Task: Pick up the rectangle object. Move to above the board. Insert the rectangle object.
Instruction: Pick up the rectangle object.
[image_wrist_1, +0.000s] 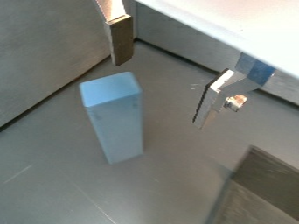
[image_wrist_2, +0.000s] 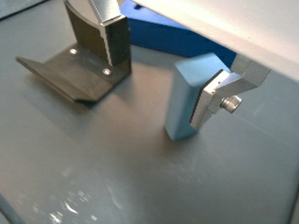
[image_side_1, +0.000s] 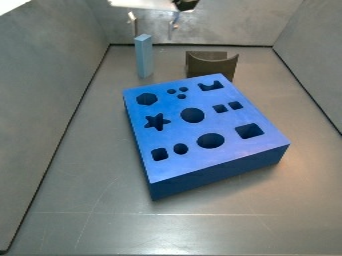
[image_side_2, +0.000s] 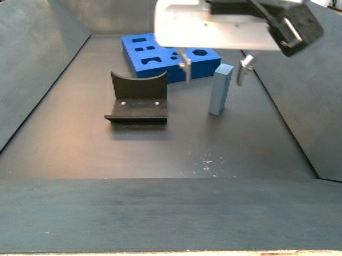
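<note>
The rectangle object (image_side_1: 143, 55) is a tall light-blue block standing upright on the grey floor, behind the board (image_side_1: 201, 125), a thick blue slab with many cut-out holes. It also shows in both wrist views (image_wrist_1: 111, 118) (image_wrist_2: 190, 96) and in a side view (image_side_2: 219, 90). My gripper (image_wrist_1: 167, 74) (image_wrist_2: 160, 68) hangs open just above the block's top, which lies close to one finger (image_wrist_2: 218, 98). Nothing is between the fingers. In both side views the gripper (image_side_1: 154, 22) (image_side_2: 238, 62) sits over the block.
The dark L-shaped fixture (image_side_1: 211, 63) (image_side_2: 136, 98) (image_wrist_2: 82, 66) stands on the floor beside the block, behind the board. Grey walls enclose the floor; one wall (image_wrist_1: 198, 48) is close behind the gripper.
</note>
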